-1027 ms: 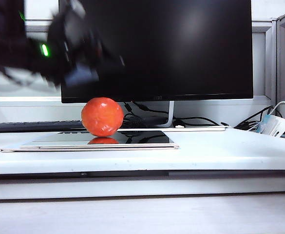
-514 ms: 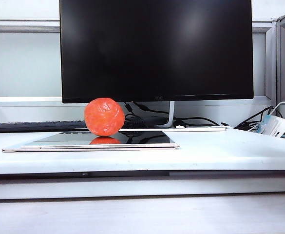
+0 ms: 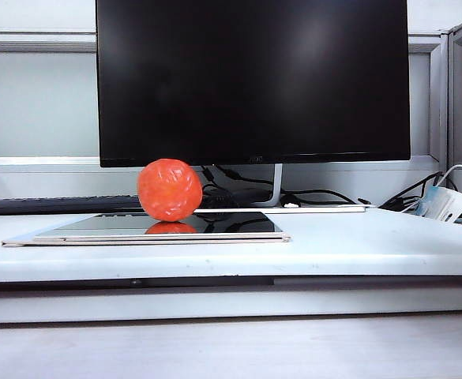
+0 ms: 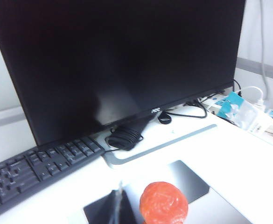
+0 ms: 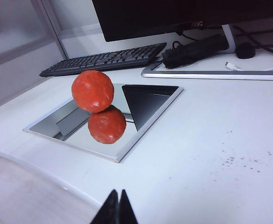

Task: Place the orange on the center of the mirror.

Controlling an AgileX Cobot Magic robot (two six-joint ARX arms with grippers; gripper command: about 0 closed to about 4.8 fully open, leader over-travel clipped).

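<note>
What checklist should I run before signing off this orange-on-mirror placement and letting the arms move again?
1. Orange resting on the mirror: ok.
2. Orange centered on the mirror: ok, roughly, by the right wrist view.
3. Orange free of any end effector: ok.
4. Left end effector shut and off the orange: ok.
5. Right end effector shut, back from the mirror: ok.
6. Orange fully settled, not rolling: cannot tell.
</note>
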